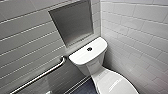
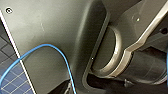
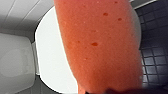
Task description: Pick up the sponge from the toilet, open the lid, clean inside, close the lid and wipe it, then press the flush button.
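The orange-red sponge (image 3: 100, 45) looms large in the right wrist view, held in my right gripper above the white lid (image 3: 50, 55). The lid lies shut over the bowl, with the tank (image 3: 15, 62) beyond its hinge end. The head view shows the white toilet (image 1: 87, 61) standing in the corner. Its lid (image 1: 112, 82) is down, and the small dark flush button (image 1: 89, 49) sits in the middle of the tank top. In the left wrist view there is nothing held by my left gripper.
A metal grab bar (image 1: 40, 76) slants along the grey tiled wall on the left, below a recessed niche (image 1: 72, 21). White tiles (image 1: 135, 37) close off the right side. Dark floor tiles (image 3: 155, 57) surround the bowl. A blue cable (image 2: 62, 60) loops across my own dark body.
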`<state>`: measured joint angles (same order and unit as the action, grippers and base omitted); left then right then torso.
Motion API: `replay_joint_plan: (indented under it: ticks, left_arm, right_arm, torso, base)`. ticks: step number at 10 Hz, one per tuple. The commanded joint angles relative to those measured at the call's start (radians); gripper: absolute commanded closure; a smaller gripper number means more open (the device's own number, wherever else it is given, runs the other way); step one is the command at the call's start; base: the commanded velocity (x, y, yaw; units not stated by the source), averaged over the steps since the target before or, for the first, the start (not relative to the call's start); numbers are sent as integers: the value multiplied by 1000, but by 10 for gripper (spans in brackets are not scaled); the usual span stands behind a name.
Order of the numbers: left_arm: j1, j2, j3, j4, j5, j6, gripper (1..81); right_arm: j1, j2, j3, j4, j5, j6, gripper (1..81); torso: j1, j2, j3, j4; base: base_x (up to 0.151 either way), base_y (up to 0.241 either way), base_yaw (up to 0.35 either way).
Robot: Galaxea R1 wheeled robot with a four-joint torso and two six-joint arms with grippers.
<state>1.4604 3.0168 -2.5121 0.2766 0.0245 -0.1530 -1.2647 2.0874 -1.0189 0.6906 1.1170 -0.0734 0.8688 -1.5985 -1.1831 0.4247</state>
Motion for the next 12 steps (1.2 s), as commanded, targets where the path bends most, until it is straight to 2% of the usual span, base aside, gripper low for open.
replay_joint_plan:
  ticks: [1, 3, 5, 7, 9, 12]
  left_arm:
    - [11, -15, 1, 7, 74, 10, 10]
    - [12, -15, 0, 6, 74, 10, 10]
    - [12, -13, -1, 4, 74, 10, 10]
    - [12, -13, -1, 3, 74, 9, 10]
    - [11, -13, -1, 1, 74, 9, 10]
    - [12, -13, -1, 0, 74, 9, 10]
  right_arm:
    - [211, -53, 94, 0, -236, -115, 811]
    - [345, -19, -42, 93, -470, -124, 811]
    - [462, 36, -168, 131, -638, -124, 811]
    - [562, 140, -353, 176, -816, -121, 811]
    - [631, 235, -525, 184, -928, -120, 811]
    - [716, 350, -671, 182, -1045, -118, 811]
  torso:
    - [0, 0, 0, 0]
    - [0, 0, 0, 0]
    - [0, 0, 0, 0]
    - [0, 0, 0, 0]
    - [0, 0, 0, 0]
    - [0, 0, 0, 0]
  base:
    - [0, 0, 0]
    - [0, 0, 0]
    - [0, 0, 0]
    - [0, 0, 0]
    - [0, 0, 0]
    - [0, 0, 0]
